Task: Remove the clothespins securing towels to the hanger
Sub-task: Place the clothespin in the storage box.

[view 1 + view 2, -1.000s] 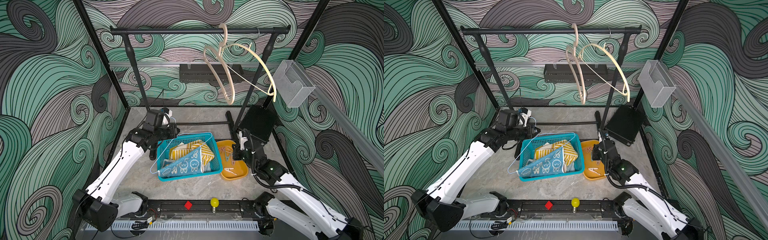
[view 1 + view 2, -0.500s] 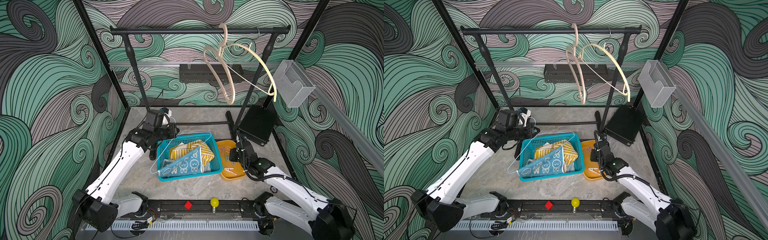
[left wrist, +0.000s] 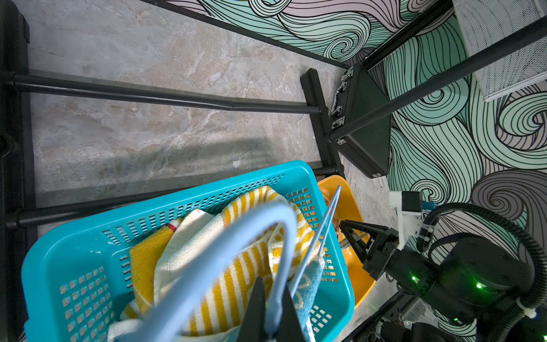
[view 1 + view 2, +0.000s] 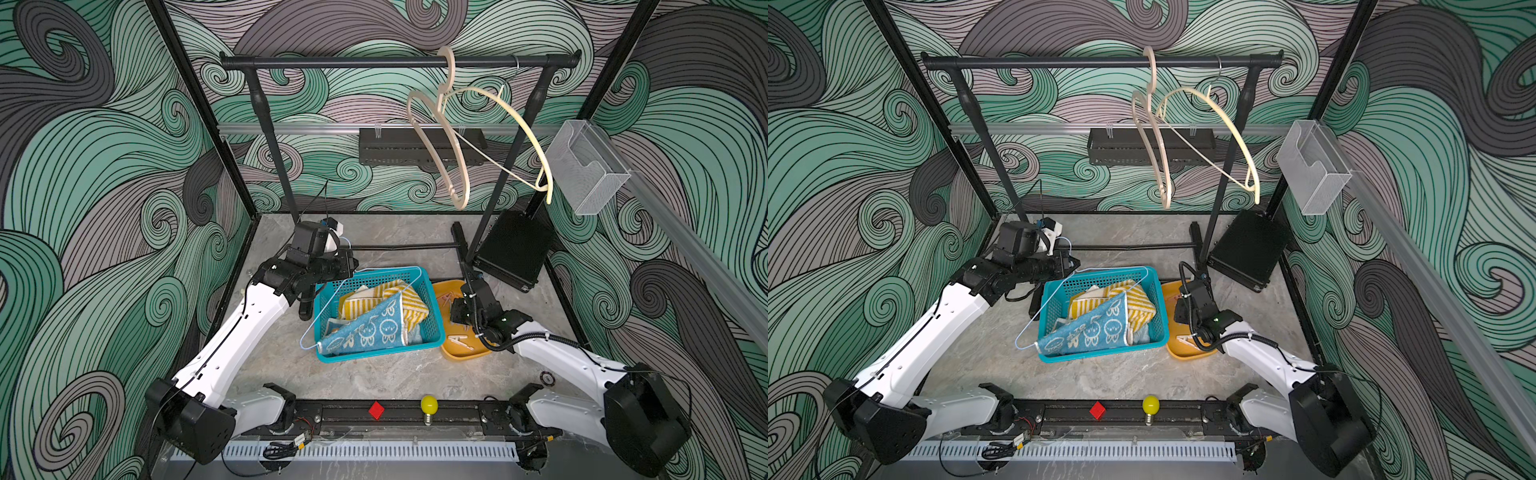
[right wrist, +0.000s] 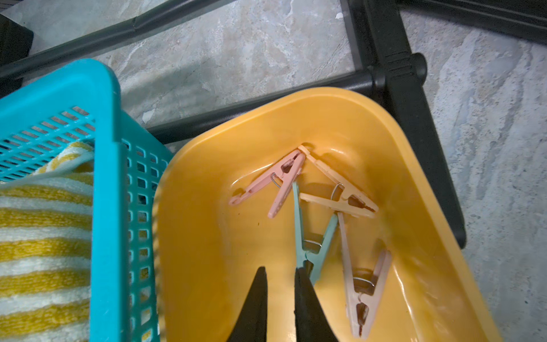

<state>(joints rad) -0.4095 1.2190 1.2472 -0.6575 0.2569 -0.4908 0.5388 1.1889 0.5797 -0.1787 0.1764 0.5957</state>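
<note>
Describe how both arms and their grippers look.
Both the left arm and right arm have glossy white shells with black joints. The left gripper and right gripper end in tapered black fingers. A ribbed black hose loops at the right wrist, beside green lights.

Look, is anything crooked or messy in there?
Yes. The pale-blue wire hanger lies tilted across the teal basket, one end poking past its rim, pinched in the left pincer, while two cream hangers hang properly from the black rail.
</note>
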